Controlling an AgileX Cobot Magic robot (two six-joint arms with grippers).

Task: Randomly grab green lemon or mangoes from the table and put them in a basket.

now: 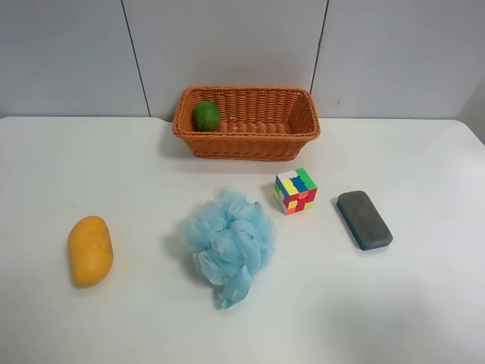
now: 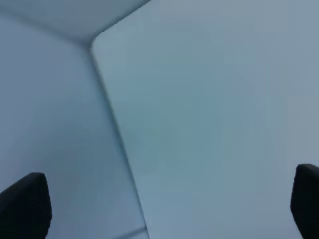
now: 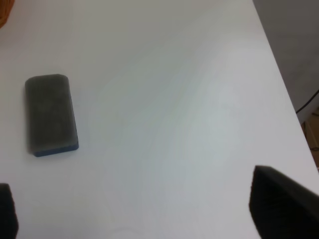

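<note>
The green lemon (image 1: pixel 206 115) lies inside the orange-brown wicker basket (image 1: pixel 303 114), at its left end in the exterior high view. The yellow-orange mango (image 1: pixel 90 250) lies on the white table (image 1: pixel 424 303) at that view's left. Neither arm shows in the exterior high view. In the right wrist view my right gripper (image 3: pixel 144 219) is open and empty, its fingertips (image 3: pixel 281 206) spread wide above bare table. In the left wrist view my left gripper (image 2: pixel 164 209) is open and empty over the table's corner, with fingertips (image 2: pixel 25 206) far apart.
A light blue bath pouf (image 1: pixel 229 243) lies mid-table. A multicoloured puzzle cube (image 1: pixel 295 190) stands to its right. A dark grey eraser block (image 1: pixel 364 219) lies further right, also in the right wrist view (image 3: pixel 51 114). The table's edge (image 3: pixel 279 74) runs near the right gripper.
</note>
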